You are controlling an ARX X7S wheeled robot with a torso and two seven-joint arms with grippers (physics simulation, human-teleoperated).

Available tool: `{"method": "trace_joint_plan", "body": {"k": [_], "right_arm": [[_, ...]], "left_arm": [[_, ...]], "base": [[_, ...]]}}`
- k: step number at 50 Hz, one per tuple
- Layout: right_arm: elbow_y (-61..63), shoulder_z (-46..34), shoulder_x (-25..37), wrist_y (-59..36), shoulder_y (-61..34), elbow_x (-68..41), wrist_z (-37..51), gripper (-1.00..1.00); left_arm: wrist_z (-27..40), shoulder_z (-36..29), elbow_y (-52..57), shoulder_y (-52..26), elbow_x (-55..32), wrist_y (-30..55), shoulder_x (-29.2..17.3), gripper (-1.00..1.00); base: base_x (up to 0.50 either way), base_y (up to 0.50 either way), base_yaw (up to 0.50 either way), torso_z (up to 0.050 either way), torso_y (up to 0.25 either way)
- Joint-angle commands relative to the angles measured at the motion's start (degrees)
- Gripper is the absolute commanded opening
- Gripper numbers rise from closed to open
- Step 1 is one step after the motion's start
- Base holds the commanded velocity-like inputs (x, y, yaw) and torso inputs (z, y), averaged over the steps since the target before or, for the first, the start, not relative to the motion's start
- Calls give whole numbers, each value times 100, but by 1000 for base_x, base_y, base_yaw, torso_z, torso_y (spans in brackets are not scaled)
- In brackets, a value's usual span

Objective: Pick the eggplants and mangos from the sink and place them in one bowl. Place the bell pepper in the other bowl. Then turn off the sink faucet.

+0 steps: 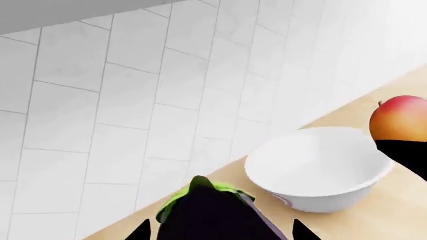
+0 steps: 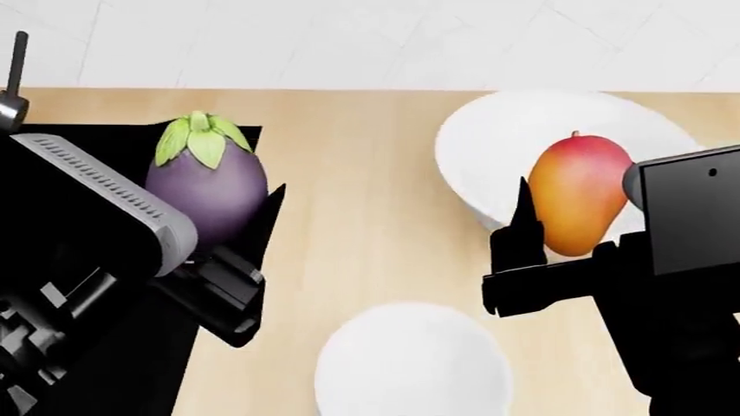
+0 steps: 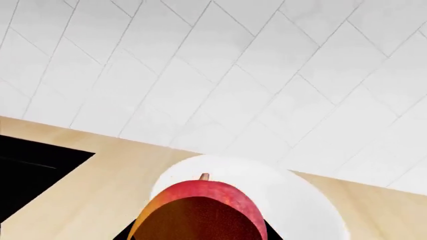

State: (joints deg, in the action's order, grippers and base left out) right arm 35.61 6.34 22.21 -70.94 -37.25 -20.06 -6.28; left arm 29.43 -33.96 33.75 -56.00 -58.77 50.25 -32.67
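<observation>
**Both hands full above the counter**

Fingers (image 2: 521,227) of your right gripper (image 2: 563,243) clamp the orange-red mango (image 2: 578,204) over the larger white bowl's (image 2: 486,143) rim. Your left gripper (image 2: 231,251) grips the plump purple eggplant (image 2: 206,186), green cap up, above the sink's (image 2: 69,139) edge. Nearer you sits the smaller bowl (image 2: 411,364); the faucet lever (image 2: 16,61) stands far left.
</observation>
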Motion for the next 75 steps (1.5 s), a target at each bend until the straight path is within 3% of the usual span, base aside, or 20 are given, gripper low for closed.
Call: {"method": "trace_joint_plan", "body": {"k": [1, 24, 56, 63, 75], "right_arm": [[36, 104, 20, 43, 26, 99, -61, -100], [-493, -164, 156, 628, -149, 320, -16, -100], [-606, -516, 200, 495, -281, 296, -5, -100], [-513, -467, 144, 61, -628, 58, -112, -100], [-1017, -1193, -64, -1300, -2067, -541, -596, -100]], "left_arm": [[-74, 137, -267, -186, -15, -152, 67, -100], [-421, 212, -1298, -474, 248, -360, 119, -100], [-337, 305, -1170, -522, 167, -376, 34, -100], [-315, 327, -1133, -485, 148, -389, -6, -100], [-342, 285, -1182, -469, 188, -426, 20, -100]], "base": [[-39, -500, 0, 0, 10], [27, -460, 0, 0, 0], [413, -139, 0, 0, 2], [94, 0, 0, 0, 0], [0, 0, 0, 1, 1]]}}
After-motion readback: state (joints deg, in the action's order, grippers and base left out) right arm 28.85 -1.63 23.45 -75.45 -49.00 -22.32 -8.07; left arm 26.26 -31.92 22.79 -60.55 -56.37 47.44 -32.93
